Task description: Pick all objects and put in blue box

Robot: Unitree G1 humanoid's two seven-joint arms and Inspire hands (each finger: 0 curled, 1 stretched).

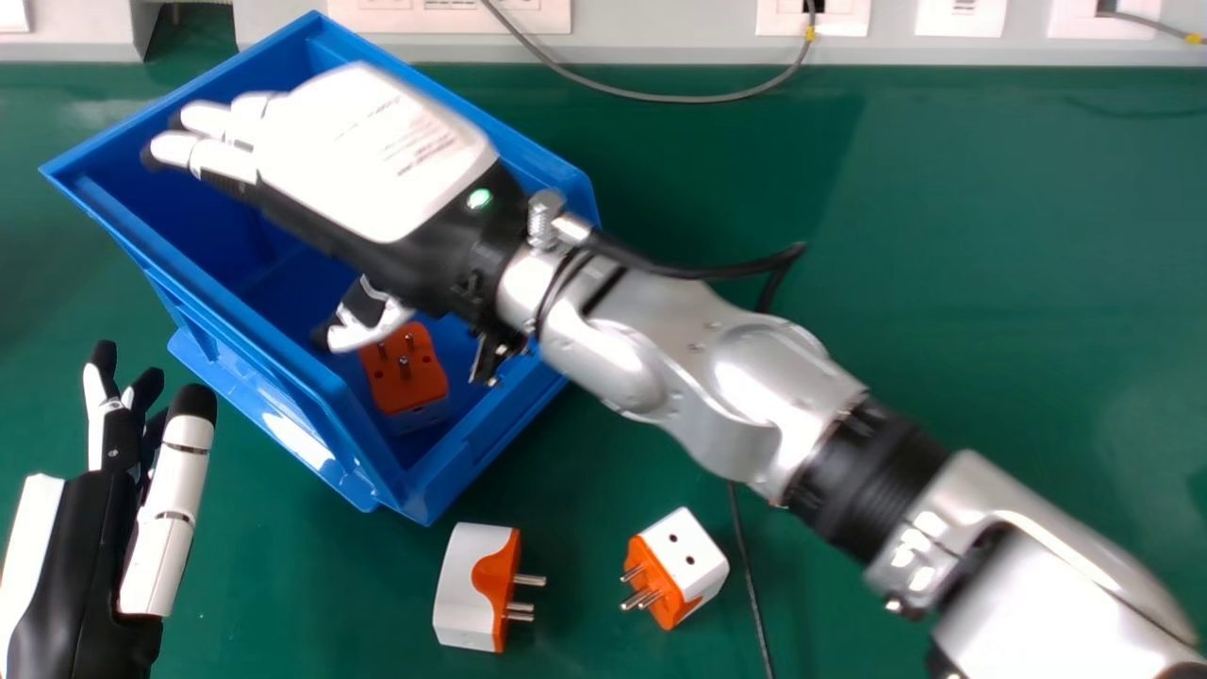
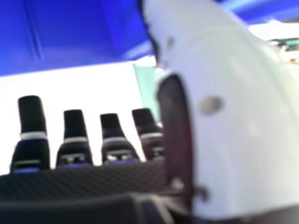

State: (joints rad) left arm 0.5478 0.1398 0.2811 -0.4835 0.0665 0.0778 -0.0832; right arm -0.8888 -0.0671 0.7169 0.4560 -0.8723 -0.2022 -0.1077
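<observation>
A cable (image 1: 746,563) lies beside one of two plugs (image 1: 467,589) on the counter (image 1: 990,264); another is inside the box (image 1: 528,151). Over it is the right hand (image 1: 377,160), straight fingers, apart in its own view.

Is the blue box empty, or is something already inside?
Not empty: in the box lies an adapter, its orange face and metal pins showing.
</observation>
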